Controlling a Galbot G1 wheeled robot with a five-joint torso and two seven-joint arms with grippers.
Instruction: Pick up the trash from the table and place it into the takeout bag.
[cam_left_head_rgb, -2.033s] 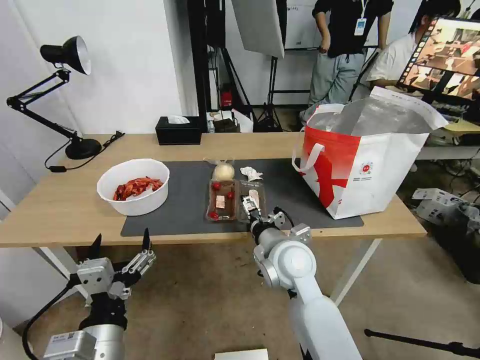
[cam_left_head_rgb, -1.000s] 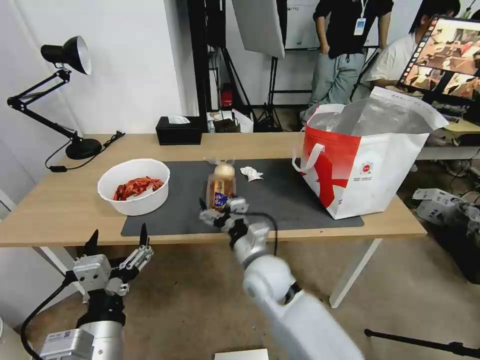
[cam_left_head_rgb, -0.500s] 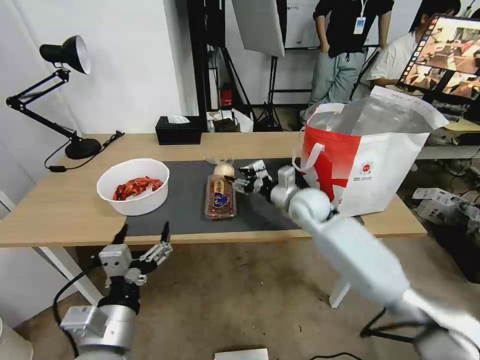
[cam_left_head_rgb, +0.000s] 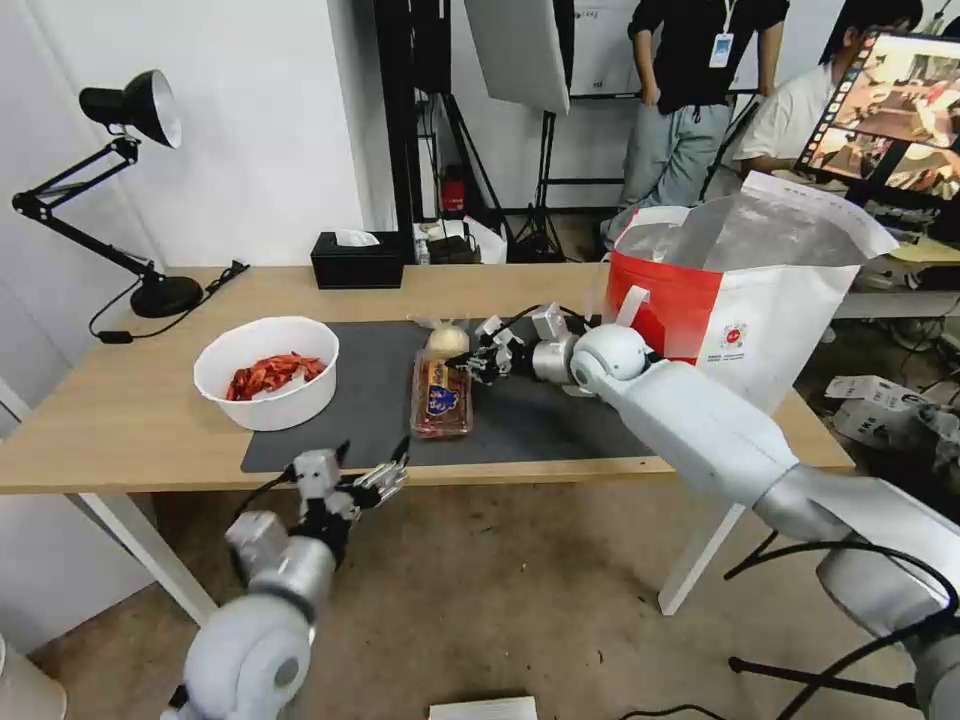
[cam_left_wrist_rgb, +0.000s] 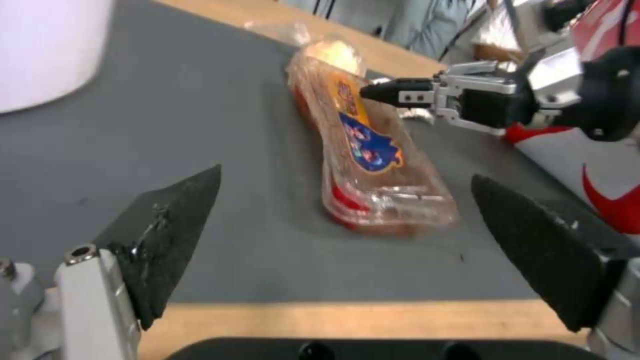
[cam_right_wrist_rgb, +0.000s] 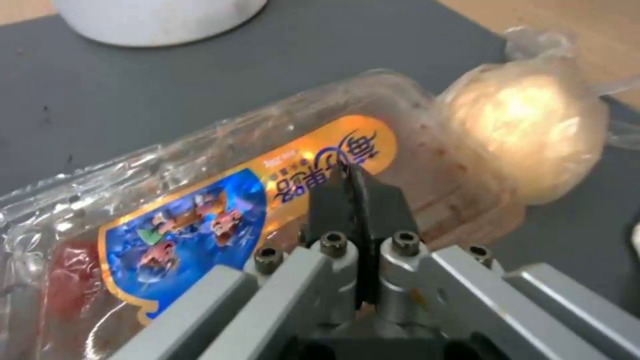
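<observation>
Right gripper poised over closed clamshell; left gripper coming in above the table edge.

Clear plastic clamshell tray (cam_left_head_rgb: 441, 397) with a blue-and-orange label lies shut on the dark grey mat (cam_left_head_rgb: 360, 400) of the light-wood table (cam_left_head_rgb: 110, 420), a pale bun in a small clear bag (cam_left_head_rgb: 447, 340) touching its far end. Right gripper (cam_left_head_rgb: 474, 363) hovers just above the tray's far half, its 2 black fingers pressed together with nothing between them, probably to press or nudge the lid rather than grasp. Left gripper (cam_left_head_rgb: 372, 470) sits beside the table's near edge, fingers spread wide and empty, aimed at the tray's near end. Red-and-white foil-lined takeout bag (cam_left_head_rgb: 740, 330) stands open to the right, within reach for dropping. White bowl of red shells (cam_left_head_rgb: 266, 373) waits left.
</observation>
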